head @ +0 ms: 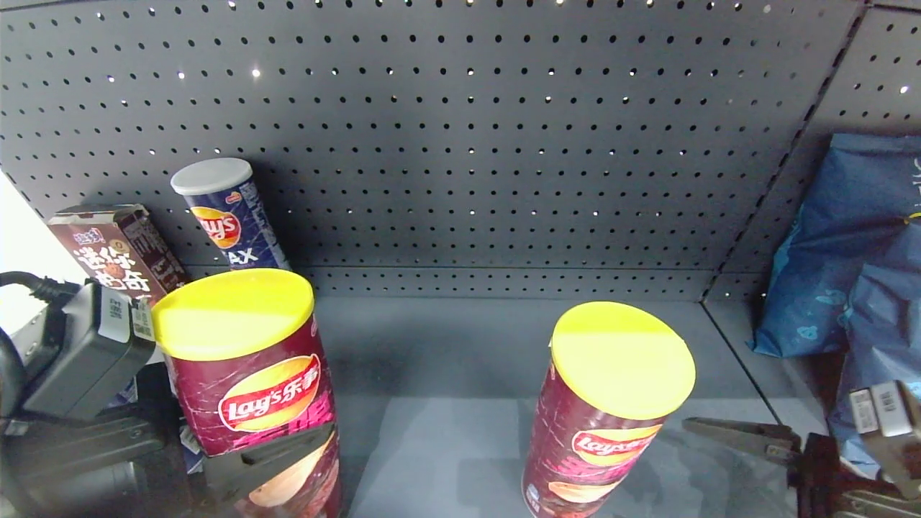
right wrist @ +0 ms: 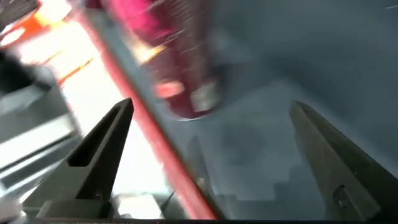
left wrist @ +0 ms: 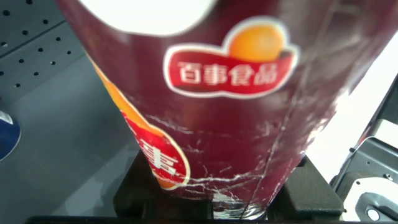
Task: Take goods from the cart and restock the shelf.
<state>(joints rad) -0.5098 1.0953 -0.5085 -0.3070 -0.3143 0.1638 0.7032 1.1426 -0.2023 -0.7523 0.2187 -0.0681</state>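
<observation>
Two maroon chip canisters with yellow lids sit upright and well apart at the front of a grey shelf (head: 446,338). The left canister (head: 248,388) is clamped in the left end effector (head: 268,452), with one dark finger crossing the lower part of its label. The left wrist view shows the label close up with dark finger blocks on either side. Whether the canister's base rests on the shelf floor cannot be told. The right canister (head: 604,424) stands free on the shelf floor. The right end effector (right wrist: 211,155) hangs near it on the right side, fingers spread wide and holding nothing. A blue chip canister (head: 227,216) with a grey lid stands against the pegboard back panel (head: 504,144), behind the left canister. A brown carton (head: 119,252) stands just beside it, farther left. Blue snack bags (head: 842,244) are piled in the neighbouring bay at the far right.
</observation>
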